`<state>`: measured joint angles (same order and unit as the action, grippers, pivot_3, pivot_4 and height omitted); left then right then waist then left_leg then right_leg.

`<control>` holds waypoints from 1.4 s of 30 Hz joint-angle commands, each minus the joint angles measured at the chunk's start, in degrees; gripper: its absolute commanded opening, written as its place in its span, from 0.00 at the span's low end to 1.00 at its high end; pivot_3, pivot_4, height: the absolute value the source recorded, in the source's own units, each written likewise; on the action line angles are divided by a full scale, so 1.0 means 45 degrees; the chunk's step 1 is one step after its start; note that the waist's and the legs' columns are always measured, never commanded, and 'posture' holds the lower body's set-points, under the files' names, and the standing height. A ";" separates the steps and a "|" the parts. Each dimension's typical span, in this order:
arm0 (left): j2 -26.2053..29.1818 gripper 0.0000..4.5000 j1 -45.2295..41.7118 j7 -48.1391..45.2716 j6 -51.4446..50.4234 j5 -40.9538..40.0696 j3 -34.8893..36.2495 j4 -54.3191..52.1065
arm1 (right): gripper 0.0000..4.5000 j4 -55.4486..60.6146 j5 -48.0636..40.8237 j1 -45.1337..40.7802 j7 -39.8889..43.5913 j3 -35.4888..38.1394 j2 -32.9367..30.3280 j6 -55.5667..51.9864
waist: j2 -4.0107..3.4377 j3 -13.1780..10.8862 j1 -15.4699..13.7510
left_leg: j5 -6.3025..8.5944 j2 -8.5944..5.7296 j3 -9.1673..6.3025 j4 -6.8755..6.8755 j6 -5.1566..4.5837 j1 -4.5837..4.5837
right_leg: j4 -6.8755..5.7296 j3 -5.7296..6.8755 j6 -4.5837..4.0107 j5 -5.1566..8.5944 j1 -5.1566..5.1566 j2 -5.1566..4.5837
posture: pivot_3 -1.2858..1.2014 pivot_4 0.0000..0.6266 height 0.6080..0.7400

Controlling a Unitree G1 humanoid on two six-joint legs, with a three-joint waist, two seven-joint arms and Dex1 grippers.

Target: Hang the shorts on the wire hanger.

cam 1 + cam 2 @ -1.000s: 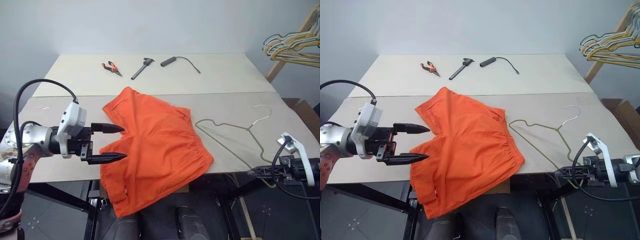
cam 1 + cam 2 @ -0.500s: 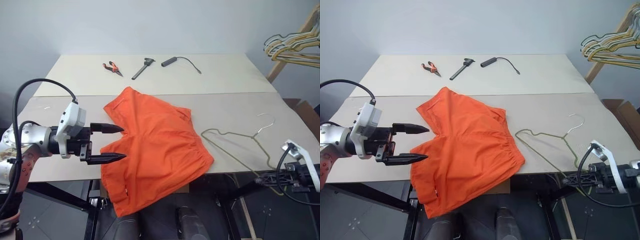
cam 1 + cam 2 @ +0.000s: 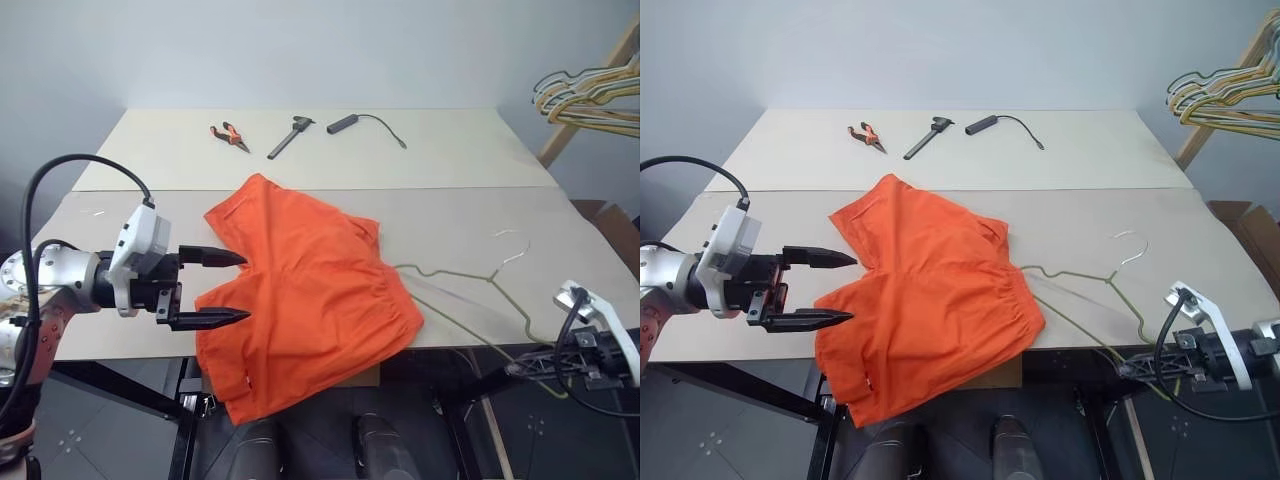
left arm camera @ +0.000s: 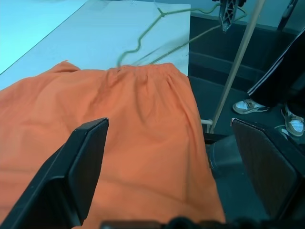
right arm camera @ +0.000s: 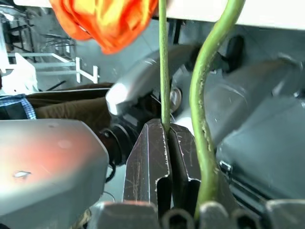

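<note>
Orange fabric shorts [image 3: 305, 290]: desk [image 3: 450, 150] front edge, centre, one leg overhanging. Thin wire hanger [image 3: 470, 290]: right of shorts, reaching past the front edge. Orange-handled pliers [image 3: 227, 134], black tool [image 3: 291, 136], black corded cylinder [image 3: 342, 123]: rear edge.

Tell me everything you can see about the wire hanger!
The wire hanger is one thin, pale greenish wire bent into a triangle with a curved hook on top. It lies tilted over the table's near right edge, beside the orange shorts. The right gripper is shut on its lower wire below the table edge.
</note>
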<state>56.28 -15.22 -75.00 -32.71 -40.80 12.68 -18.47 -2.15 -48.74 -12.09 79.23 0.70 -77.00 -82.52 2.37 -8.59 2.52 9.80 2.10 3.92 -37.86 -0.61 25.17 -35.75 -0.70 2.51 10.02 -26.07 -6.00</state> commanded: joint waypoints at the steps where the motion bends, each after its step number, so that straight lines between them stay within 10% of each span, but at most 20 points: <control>1: 0.0215 0.99 0.0004 -0.0051 0.0233 -0.0039 0.0334 -0.0190 | 0.00 -0.0404 -0.0277 -0.0662 0.0042 0.0255 0.0279 -0.0128 | 0.0000 0.0000 -0.0017 | 0.0000 0.0000 0.0001 0.0000 0.0000 0.0000 | 0.0001 0.0000 0.0000 0.0000 -0.0001 0.0000 | 0.51 0.16 1.00; 13: 0.0214 0.99 0.0454 0.0191 0.0384 -0.0013 0.0563 -0.0478 | 0.00 0.0364 0.0180 -0.1182 0.0758 -0.1451 0.0249 0.0249 | -0.0003 0.0002 -0.0084 | 0.0000 0.0000 0.0004 0.0004 0.0000 0.0006 | 0.0001 0.0003 0.0001 0.0000 -0.0001 -0.0001 | 0.52 0.14 1.00; 34: 0.0223 0.99 0.0381 0.0421 0.0658 0.0184 0.0367 -0.0375 | 0.00 -0.4891 0.2318 -0.6574 -0.1844 -0.2970 0.6307 0.0595 | 0.0001 0.0005 -0.0235 | -0.0058 0.0047 -0.0001 0.0002 -0.0097 0.0017 | 0.0002 -0.0006 -0.0006 -0.0006 -0.0001 0.0078 | 0.53 0.14 1.00; 42: 0.0362 0.99 0.0973 0.0523 0.0648 0.0116 0.0900 -0.0648 | 0.00 -0.2703 0.2141 -0.5662 0.1356 -0.4554 0.4125 0.1369 | -0.0003 0.0004 -0.0611 | -0.0054 0.0098 0.0007 0.0002 -0.0090 0.0022 | 0.0008 -0.0004 -0.0030 -0.0001 -0.0011 0.0122 | 0.54 0.15 1.00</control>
<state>57.10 -10.63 -72.85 -30.63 -40.31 14.81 -19.52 -16.19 -38.96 -37.24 82.57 -18.93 -58.11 -77.91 2.35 -8.57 -0.23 9.59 2.58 3.98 -37.85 -0.96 25.27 -35.69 -0.71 2.35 9.99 -26.13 -5.44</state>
